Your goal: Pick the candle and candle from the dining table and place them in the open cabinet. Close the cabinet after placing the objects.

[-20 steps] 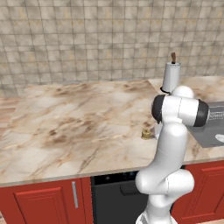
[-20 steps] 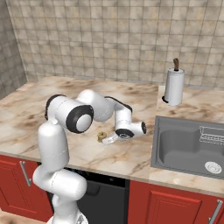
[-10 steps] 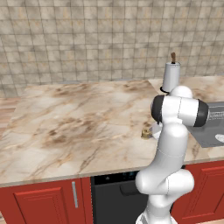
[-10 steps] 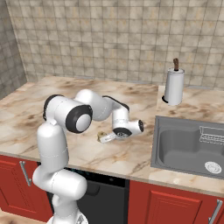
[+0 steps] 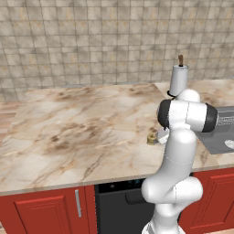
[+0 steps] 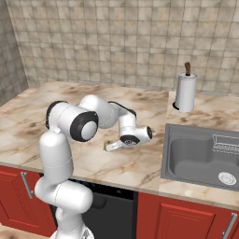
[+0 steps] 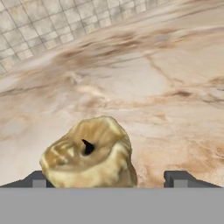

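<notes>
Hand view — squat candle [image 7: 89, 154] sits between spread gripper [image 7: 111, 178] fingers.

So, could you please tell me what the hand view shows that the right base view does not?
The hand view shows the squat gold candle close up, with its dark wick hole, sitting between the open pincer's fingertips. The right base view adds the paper-towel roll and the sink. Both show the marbled stone top and the tiled wall.
</notes>
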